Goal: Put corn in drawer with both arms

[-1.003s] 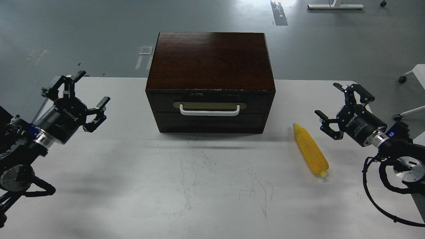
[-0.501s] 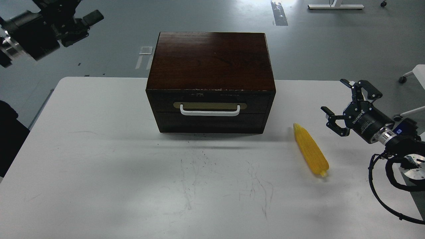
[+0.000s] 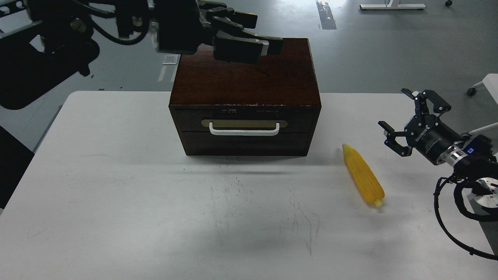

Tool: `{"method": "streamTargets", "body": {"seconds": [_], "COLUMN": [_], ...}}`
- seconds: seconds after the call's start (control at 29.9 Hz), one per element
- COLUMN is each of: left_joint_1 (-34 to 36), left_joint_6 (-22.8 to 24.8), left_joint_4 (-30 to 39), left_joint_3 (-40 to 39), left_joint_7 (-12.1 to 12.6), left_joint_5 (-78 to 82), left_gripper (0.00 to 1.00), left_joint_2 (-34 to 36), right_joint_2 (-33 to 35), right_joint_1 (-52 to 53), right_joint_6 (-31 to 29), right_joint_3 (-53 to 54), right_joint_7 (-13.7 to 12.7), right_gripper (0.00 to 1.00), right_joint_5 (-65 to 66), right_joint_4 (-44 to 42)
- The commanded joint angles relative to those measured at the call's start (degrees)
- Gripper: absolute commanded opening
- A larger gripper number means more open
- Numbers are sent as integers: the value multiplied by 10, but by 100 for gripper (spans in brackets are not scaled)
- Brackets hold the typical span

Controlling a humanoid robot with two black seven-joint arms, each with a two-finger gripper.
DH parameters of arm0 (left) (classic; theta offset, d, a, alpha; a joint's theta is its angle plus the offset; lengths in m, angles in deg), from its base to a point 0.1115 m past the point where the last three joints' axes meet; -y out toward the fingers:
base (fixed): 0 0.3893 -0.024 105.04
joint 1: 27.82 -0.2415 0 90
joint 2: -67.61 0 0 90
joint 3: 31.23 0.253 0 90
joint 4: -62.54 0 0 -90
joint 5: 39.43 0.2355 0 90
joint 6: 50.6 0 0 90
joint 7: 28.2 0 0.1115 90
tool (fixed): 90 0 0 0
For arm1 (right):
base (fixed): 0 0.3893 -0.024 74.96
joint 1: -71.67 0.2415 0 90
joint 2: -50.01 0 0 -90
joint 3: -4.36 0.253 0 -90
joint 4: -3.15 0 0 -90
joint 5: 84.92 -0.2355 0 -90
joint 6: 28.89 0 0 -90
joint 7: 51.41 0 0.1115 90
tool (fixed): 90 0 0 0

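Note:
The yellow corn (image 3: pixel 363 175) lies on the white table (image 3: pixel 116 186), right of the dark brown wooden box (image 3: pixel 245 77), stub end toward me. The drawer (image 3: pixel 244 118) is shut, its white bar handle (image 3: pixel 244 129) facing me. My left gripper (image 3: pixel 262 33) hangs high and close to the camera over the box's back left top, open and empty. My right gripper (image 3: pixel 395 111) is open and empty, a little right of the corn's far tip and clear of it.
The right arm's black cable (image 3: pixel 447 229) loops over the table's right edge. A chair's castor (image 3: pixel 472 92) and a white frame stand on the grey floor to the right. The left arm's dark bulk (image 3: pixel 58 35) fills the top left.
My left arm has swung up from the table's left side to high over the box top. My right gripper has drawn slightly to the right. The corn and the box have not moved.

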Motion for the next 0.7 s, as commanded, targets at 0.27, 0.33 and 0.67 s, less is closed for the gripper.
{"method": "streamTargets", "body": {"seconds": [0.27,0.33,0.67], "left_joint_1": [23,26,27], "left_joint_6": [0,0,0], "left_joint_4": [-10,-20,-69], "left_joint_3": [137,154,228], "left_joint_7": [0,0,0], "left_joint_5": [184,201,233], "left_gripper": [99,99,99], "left_joint_2": [-95,-107,-136], "right_joint_2": [10,10,10], "right_joint_1": [-2,-2,-2], "right_joint_6": [-2,-1,-1], "right_joint_3": [7,7,7], "right_joint_7": [0,0,0], "right_gripper": [100,100,100], "right_joint_5": [0,0,1], "right_joint_4": [1,1,0]}}
